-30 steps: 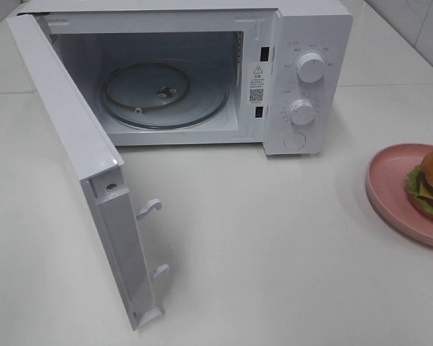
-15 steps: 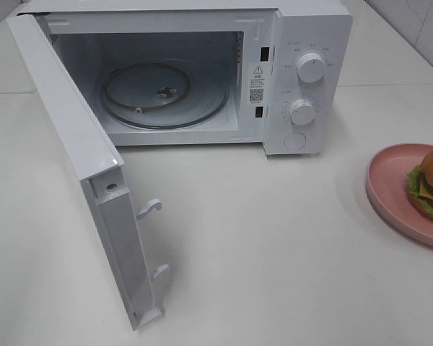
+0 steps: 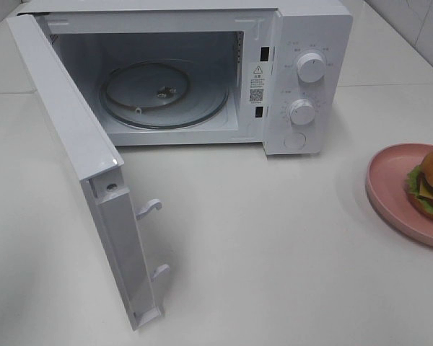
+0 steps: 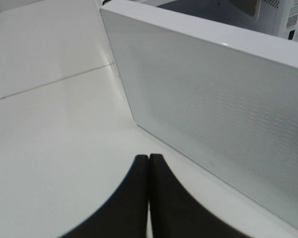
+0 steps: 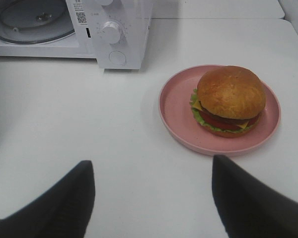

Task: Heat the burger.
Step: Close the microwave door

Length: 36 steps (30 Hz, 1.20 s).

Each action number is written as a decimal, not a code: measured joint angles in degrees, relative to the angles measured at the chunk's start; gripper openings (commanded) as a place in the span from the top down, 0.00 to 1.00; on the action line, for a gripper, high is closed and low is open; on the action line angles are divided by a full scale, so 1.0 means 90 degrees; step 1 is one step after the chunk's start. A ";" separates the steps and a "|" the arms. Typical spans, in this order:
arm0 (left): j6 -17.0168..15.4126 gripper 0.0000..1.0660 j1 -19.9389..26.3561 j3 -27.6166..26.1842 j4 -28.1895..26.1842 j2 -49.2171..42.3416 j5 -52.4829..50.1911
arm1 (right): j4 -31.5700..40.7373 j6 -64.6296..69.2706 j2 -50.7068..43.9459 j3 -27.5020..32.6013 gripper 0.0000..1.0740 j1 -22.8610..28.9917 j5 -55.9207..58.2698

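Pink plate point(image 5: 179, 121) with burger point(image 5: 230, 100) before wide-open right end effector point(image 5: 151, 191); left end effector point(image 4: 149, 168) closed, empty.

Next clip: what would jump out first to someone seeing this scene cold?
The white microwave oven at the back of the white table, its door swung wide open, showing the round glass turntable with nothing on it. Then the golden-bun burger on a pink round plate, right of the microwave.

The microwave point(image 3: 202, 72) stands at the table's point(image 3: 274, 252) back edge with its door point(image 3: 79, 166) swung out leftward and a turntable point(image 3: 162, 94) inside, while the burger point(image 3: 429, 184) sits on a plate point(image 3: 390, 187) at the right edge.
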 measured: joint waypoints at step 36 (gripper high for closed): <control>0.0000 1.00 -0.0796 0.0000 0.0006 0.5188 -0.4826 | 0.0000 0.0000 0.0000 0.0000 0.40 0.0000 0.0000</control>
